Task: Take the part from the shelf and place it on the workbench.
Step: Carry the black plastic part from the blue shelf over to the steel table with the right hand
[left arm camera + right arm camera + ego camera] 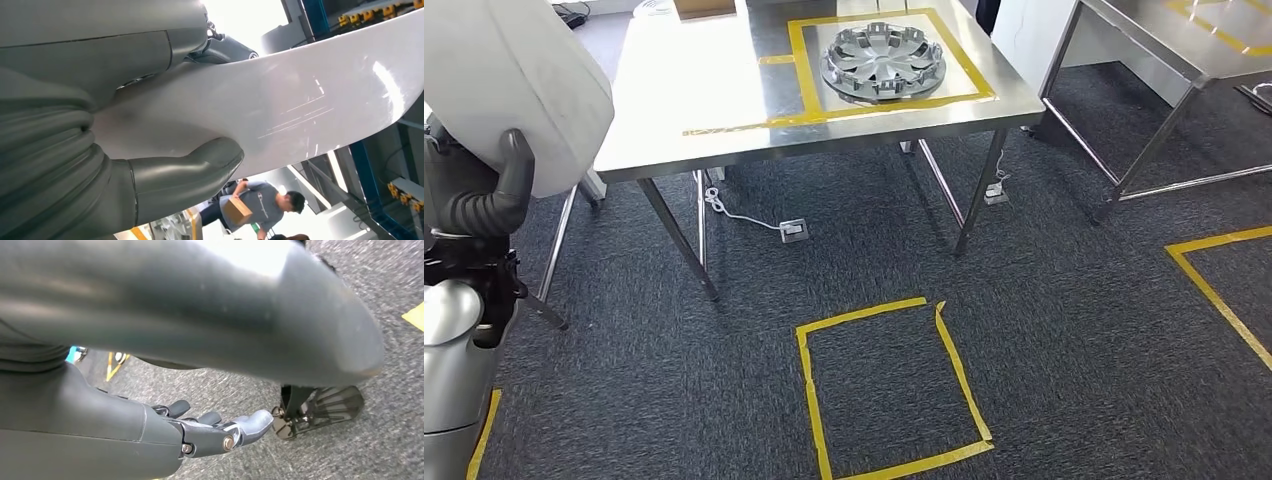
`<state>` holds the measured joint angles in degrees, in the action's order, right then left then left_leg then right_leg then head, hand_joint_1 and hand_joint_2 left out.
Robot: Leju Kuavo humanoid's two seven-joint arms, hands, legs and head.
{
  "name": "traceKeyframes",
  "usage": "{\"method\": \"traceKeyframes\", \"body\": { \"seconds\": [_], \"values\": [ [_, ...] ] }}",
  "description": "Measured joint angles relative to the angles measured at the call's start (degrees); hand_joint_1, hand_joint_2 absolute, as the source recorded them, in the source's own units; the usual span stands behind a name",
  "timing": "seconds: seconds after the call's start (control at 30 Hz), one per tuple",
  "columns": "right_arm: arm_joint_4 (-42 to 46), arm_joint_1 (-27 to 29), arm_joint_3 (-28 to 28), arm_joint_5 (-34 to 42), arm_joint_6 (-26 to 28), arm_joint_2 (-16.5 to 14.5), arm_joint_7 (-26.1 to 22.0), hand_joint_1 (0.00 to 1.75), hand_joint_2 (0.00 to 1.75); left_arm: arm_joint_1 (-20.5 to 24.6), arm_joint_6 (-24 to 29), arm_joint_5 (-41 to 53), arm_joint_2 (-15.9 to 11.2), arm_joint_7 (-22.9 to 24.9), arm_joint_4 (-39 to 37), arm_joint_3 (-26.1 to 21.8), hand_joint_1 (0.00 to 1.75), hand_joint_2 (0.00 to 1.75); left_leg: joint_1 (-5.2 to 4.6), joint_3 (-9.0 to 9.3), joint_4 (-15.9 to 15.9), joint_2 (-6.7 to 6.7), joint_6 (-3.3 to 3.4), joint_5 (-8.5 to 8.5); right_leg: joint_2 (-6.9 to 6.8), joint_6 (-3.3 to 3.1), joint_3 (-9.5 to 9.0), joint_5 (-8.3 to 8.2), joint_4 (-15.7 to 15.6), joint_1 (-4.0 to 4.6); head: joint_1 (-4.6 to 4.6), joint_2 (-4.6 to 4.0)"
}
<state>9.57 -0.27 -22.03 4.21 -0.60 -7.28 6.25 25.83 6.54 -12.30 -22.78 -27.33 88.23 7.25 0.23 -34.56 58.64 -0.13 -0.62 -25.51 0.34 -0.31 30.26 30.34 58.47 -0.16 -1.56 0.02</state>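
The part is a large white curved panel, raised at the far left of the head view, near my body. My left hand grips its lower edge. In the left wrist view the thick grey thumb presses against the panel's glossy white face. The steel workbench stands ahead, with a yellow taped rectangle on its right half. My right hand hangs over the grey carpet, fingers apart and holding nothing.
A silver wheel cover lies inside the taped rectangle on the workbench. A yellow tape square marks the carpet in front of it. A second steel table stands at the right. A person carrying a cardboard box is behind the panel.
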Motion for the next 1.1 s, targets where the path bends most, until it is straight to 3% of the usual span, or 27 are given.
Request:
{"method": "traceKeyframes", "body": {
  "seconds": [0.07, 0.1, 0.17, 0.2, 0.23, 0.27, 0.33, 0.4, 0.57, 0.63, 0.7, 0.73, 0.77, 0.83, 0.9, 0.93, 1.03, 1.1],
  "values": [
    [0.0, -0.05, 0.05, -0.08, -0.04, 0.21, 0.05, 0.0, 0.0, -0.24, 0.0, -0.25, -0.19, -0.52, -0.01, -0.37, 1.75, 1.75, 0.22, 0.69, -0.29, -0.09, 0.81, -0.36, -0.1, 0.61, 0.59, 1.24, 2.13, 0.0, 0.17, 0.0],
    [0.0, -0.07, 0.07, -0.09, -0.03, 0.31, 0.07, 0.0, 0.0, -0.31, 0.0, -0.28, -0.2, -0.68, -0.02, -0.44, 1.75, 1.75, 0.31, 1.05, -0.42, -0.1, 1.13, -0.56, -0.11, 0.84, 1.98, 2.43, 4.9, -0.03, 0.29, -0.01],
    [0.0, -0.09, 0.12, -0.1, 0.01, 0.31, 0.07, 0.0, 0.0, -0.47, 0.01, -0.26, -0.15, -0.86, -0.15, -0.46, 1.75, 1.75, 0.28, 1.47, -0.41, -0.12, 1.46, -1.11, -0.12, 1.08, 7.0, 5.16, 12.85, -0.09, 0.49, 0.0],
    [0.0, -0.08, 0.14, -0.1, 0.05, 0.31, 0.09, 0.0, 0.0, -0.58, 0.02, -0.23, -0.12, -0.89, -0.23, -0.46, 1.75, 1.75, 0.26, 1.69, -0.37, -0.16, 1.48, -1.43, -0.12, 1.13, 9.39, 5.63, 15.93, -0.11, 0.51, -0.01],
    [0.0, -0.04, 0.15, -0.1, 0.09, 0.32, 0.1, 0.0, 0.0, -0.65, 0.05, -0.2, -0.1, -0.9, -0.31, -0.46, 1.75, 1.75, 0.25, 2.03, -0.33, -0.22, 1.43, -1.79, -0.12, 1.11, 10.88, 4.86, 17.03, -0.11, 0.53, -0.01],
    [0.0, 0.02, 0.16, -0.1, 0.15, 0.34, 0.12, 0.0, 0.0, -0.69, 0.13, -0.18, -0.1, -0.91, -0.34, -0.47, 1.75, 1.75, 0.25, 2.52, -0.29, -0.28, 1.33, -2.2, -0.12, 0.99, 11.11, 2.78, 15.68, -0.11, 0.56, -0.01],
    [0.0, 0.13, 0.17, -0.1, 0.24, 0.44, 0.13, 0.0, 0.0, -0.71, 0.38, -0.18, -0.13, -0.96, -0.34, -0.56, 1.75, 1.75, 0.25, 3.63, -0.28, -0.34, 1.04, -3.14, -0.12, 0.51, 8.8, -2.93, 8.0, -0.04, 0.58, -0.01],
    [-0.01, 0.14, 0.2, -0.1, 0.29, 0.55, 0.14, 0.0, 0.0, -0.75, 0.7, -0.19, -0.19, -1.08, -0.28, -0.75, 1.75, 1.75, 0.08, 4.21, -0.26, -0.36, 0.52, -3.99, -0.12, 0.06, 6.29, -5.49, 1.87, 0.17, 0.61, -0.01],
    [-0.02, 0.2, 0.32, -0.14, 0.09, 0.67, 0.36, 0.0, 0.0, -1.65, 1.37, -0.35, -0.45, -1.38, 1.08, -1.66, 1.75, 1.75, 0.15, 4.5, 0.5, -0.25, -1.19, -5.44, -0.08, -1.18, 4.53, -4.68, -0.12, 0.12, 0.44, 0.0],
    [-0.02, 0.33, 0.35, -0.3, -0.12, 0.78, 0.39, 0.0, 0.0, -2.28, 1.62, -0.35, -0.6, -1.51, 1.81, -2.14, 1.75, 1.75, 0.27, 1.49, 6.37, -0.16, -1.72, -7.87, -0.1, -1.69, 3.68, -4.24, -0.48, -0.05, 0.27, 0.0],
    [-0.02, 0.37, 0.43, -0.64, -0.3, 0.87, 0.4, 0.0, 0.0, -3.31, 1.84, -0.35, -0.68, -1.49, 2.51, -2.46, 1.75, 1.75, 0.36, -3.45, 14.08, -0.15, -2.1, -10.09, -0.09, -1.89, 2.9, -3.5, -0.49, -0.07, 0.21, -0.01],
    [-0.02, 0.4, 0.49, -0.85, -0.38, 0.93, 0.41, 0.0, 0.0, -3.93, 1.93, -0.35, -0.71, -1.44, 2.98, -2.62, 1.75, 1.75, 0.41, -5.11, 15.98, -0.15, -2.21, -9.8, -0.07, -1.87, 2.39, -3.07, -0.48, -0.07, 0.22, -0.01],
    [-0.02, 0.44, 0.56, -1.03, -0.42, 1.0, 0.43, 0.0, 0.0, -4.48, 2.02, -0.35, -0.8, -1.34, 3.55, -2.78, 1.75, 1.75, 0.47, -5.7, 15.64, -0.14, -2.28, -8.26, -0.03, -1.81, 1.79, -2.62, -0.47, -0.09, 0.21, 0.0],
    [-0.02, 0.62, 0.74, -1.23, -0.42, 1.13, 0.54, 0.0, 0.0, -5.36, 2.14, -0.35, -1.17, -1.01, 5.03, -3.25, 1.75, 1.75, 0.65, -3.87, 8.92, -0.01, -2.31, -2.66, 0.04, -1.52, 0.43, -1.57, -0.45, -0.14, 0.22, 0.0],
    [-0.06, 0.81, 0.89, -1.24, -0.2, 1.29, 0.98, 0.0, 0.0, -5.91, 2.11, -0.33, -1.62, -0.54, 6.43, -3.6, 1.75, 1.75, 0.54, -1.19, 2.16, 0.15, -1.92, 0.57, 0.08, -0.92, -0.37, -0.52, -0.31, 0.03, 0.17, -0.01],
    [-0.09, 0.87, 0.94, -1.21, -0.01, 1.35, 1.23, 0.0, 0.0, -6.12, 2.01, -0.34, -1.86, -0.28, 6.98, -3.69, 1.75, 1.75, 0.45, -0.55, 0.61, 0.17, -1.52, 0.77, 0.07, -0.6, -0.46, -0.15, -0.29, 0.12, 0.19, -0.01],
    [-0.11, 0.85, 1.02, -0.74, 0.66, 1.4, 1.68, 0.0, 0.0, -6.0, 1.4, -0.78, -2.64, 0.09, 7.72, -3.77, 1.75, 1.75, 0.37, -0.11, 0.14, -0.11, -0.05, -0.17, -0.16, 0.31, -0.73, 0.62, -0.19, 0.12, 0.32, 0.0],
    [-0.11, 0.75, 1.02, -0.23, 0.99, 1.36, 1.77, 0.0, 0.0, -5.08, 1.07, -1.28, -3.03, 0.05, 7.59, -3.75, 1.75, 1.75, 0.51, 0.48, -0.08, -0.15, 0.78, -0.55, -0.23, 0.92, 0.6, 2.26, 3.04, 0.07, 0.41, 0.0]
  ]
}}
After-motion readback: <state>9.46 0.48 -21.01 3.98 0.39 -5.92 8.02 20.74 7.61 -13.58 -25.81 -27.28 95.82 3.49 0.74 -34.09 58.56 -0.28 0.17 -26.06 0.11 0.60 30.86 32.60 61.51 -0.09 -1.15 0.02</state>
